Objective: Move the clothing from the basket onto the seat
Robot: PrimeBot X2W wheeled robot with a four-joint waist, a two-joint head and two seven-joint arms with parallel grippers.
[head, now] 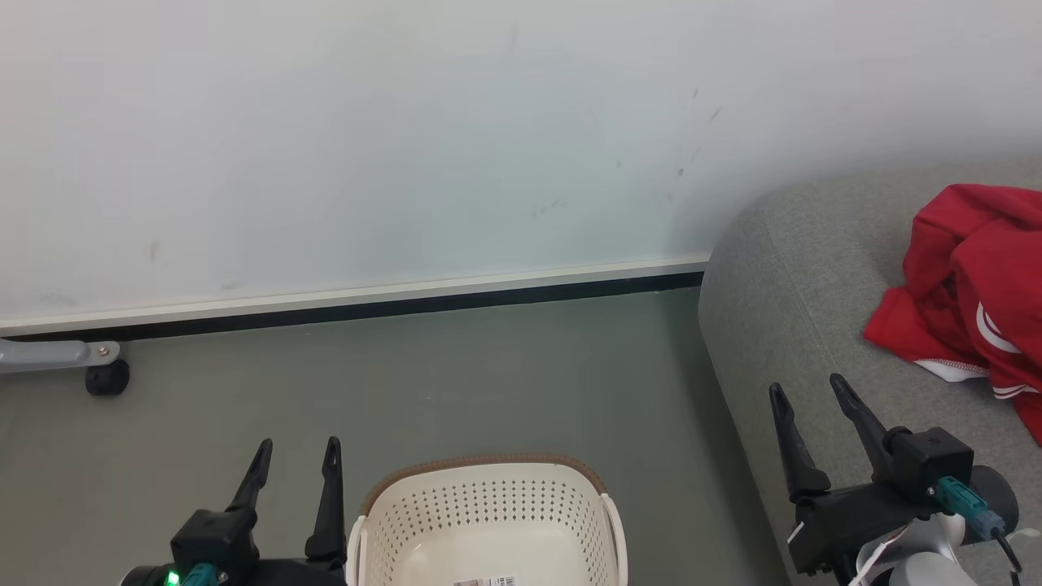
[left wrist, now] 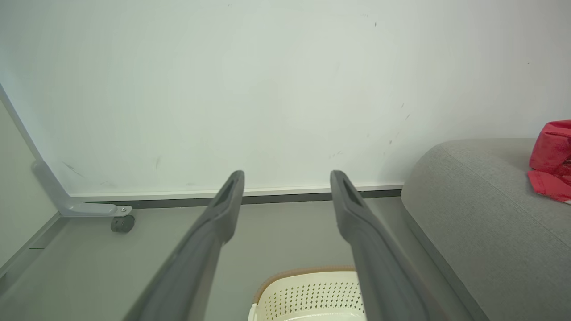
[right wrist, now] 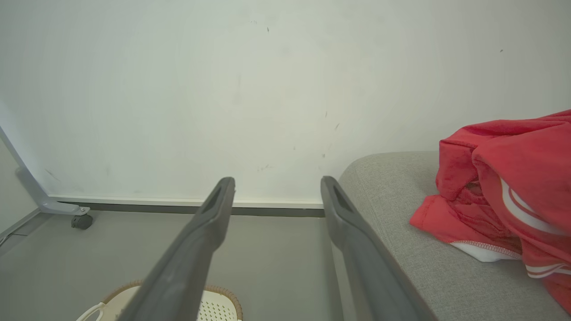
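Observation:
Red clothing (head: 973, 297) with white stripes lies crumpled on the grey seat (head: 781, 317) at the right; it also shows as the clothing (right wrist: 504, 187) on the seat (right wrist: 401, 214) and as the clothing (left wrist: 551, 160) on the seat (left wrist: 473, 209). The cream basket (head: 488, 521) with a brown rim stands on the floor at the bottom centre, a paper label on its bare bottom; the basket (left wrist: 308, 294) and the basket (right wrist: 214, 307) also show. My left gripper (head: 297, 456) is open just left of the basket. My right gripper (head: 810, 391) is open over the seat's front edge, left of the clothing. In the wrist views, my left gripper (left wrist: 287, 178) and right gripper (right wrist: 276, 185) hold nothing.
A pale wall with a dark baseboard (head: 366, 305) runs behind the grey floor (head: 448, 382). A grey metal leg on a black caster (head: 106, 376) stands at the far left by the wall.

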